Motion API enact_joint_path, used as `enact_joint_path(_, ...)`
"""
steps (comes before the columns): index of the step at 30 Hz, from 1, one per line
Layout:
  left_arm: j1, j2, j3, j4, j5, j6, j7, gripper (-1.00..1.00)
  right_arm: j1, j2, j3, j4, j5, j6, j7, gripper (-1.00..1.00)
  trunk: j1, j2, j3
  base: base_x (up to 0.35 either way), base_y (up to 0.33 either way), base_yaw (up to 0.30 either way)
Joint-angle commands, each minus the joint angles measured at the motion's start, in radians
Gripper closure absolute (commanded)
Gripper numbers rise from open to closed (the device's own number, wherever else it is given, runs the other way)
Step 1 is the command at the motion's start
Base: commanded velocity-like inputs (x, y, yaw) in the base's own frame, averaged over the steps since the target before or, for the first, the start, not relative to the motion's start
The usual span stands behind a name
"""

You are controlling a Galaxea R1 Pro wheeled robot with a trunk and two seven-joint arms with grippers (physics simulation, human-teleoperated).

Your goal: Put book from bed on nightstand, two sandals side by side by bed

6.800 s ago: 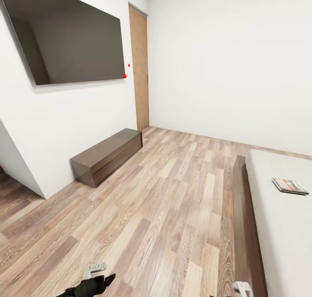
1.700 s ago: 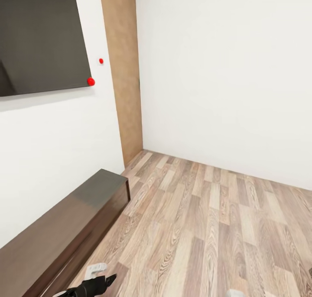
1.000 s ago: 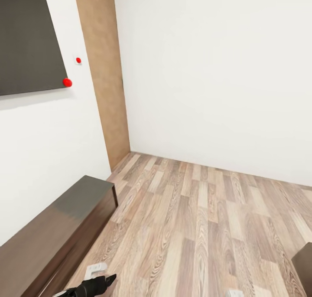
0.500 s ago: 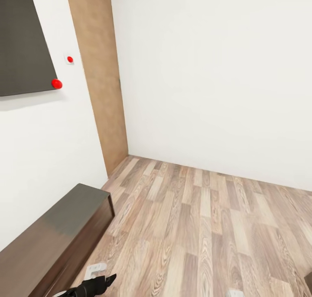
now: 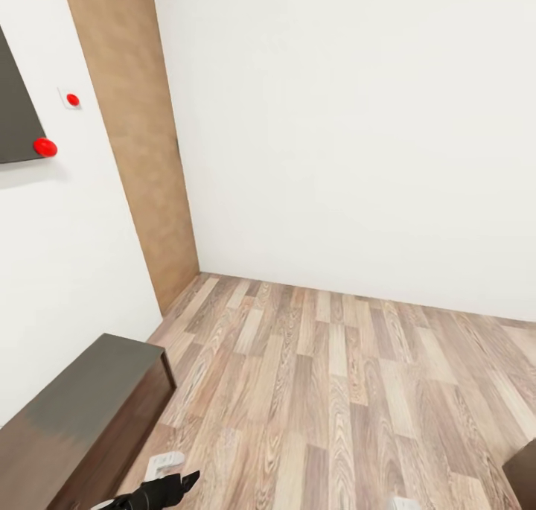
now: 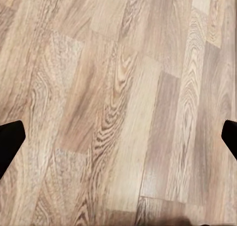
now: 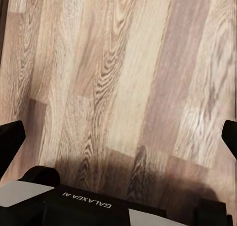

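Observation:
The book, the two sandals and the nightstand are out of view. A dark brown wooden corner (image 5: 524, 483) at the lower right edge of the head view looks like part of the bed's frame. My left gripper (image 5: 160, 488) hangs low at the bottom edge, and in its wrist view (image 6: 118, 142) it is open over bare wood planks, its black fingertips (image 6: 10, 144) far apart. A white piece of my right arm (image 5: 402, 504) peeks in at the bottom. The right gripper (image 7: 118, 139) is open too, above bare floor.
I face a corner of white walls over a brown plank floor (image 5: 335, 391). A tan door (image 5: 134, 145) stands left of the corner, with a black TV (image 5: 15, 108) and red dots beside it. A long dark brown floor cabinet (image 5: 82, 413) runs along the left wall.
The head view has swung to the right: door, TV and cabinet slid left in the picture. Both arms keep the same low pose, grippers open.

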Motion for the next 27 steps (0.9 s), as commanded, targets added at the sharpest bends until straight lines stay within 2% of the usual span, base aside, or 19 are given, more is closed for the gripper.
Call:
enact_joint_path(1, 0.000, 0.000, 0.008, 0.000, -0.008, -0.001, -0.005, -1.00, -0.001, 0.000, -0.009, -0.001, 0.008, 0.006, 0.005, -1.00, 0.000, 0.000, -0.001, 0.004, 0.000, -0.220)
enact_joint_path(27, 0.000, 0.000, 0.008, 0.000, -0.008, -0.002, -0.005, -1.00, -0.001, 0.000, -0.009, -0.001, 0.008, 0.006, 0.004, -1.00, 0.000, 0.000, -0.001, 0.000, 0.000, -0.210)
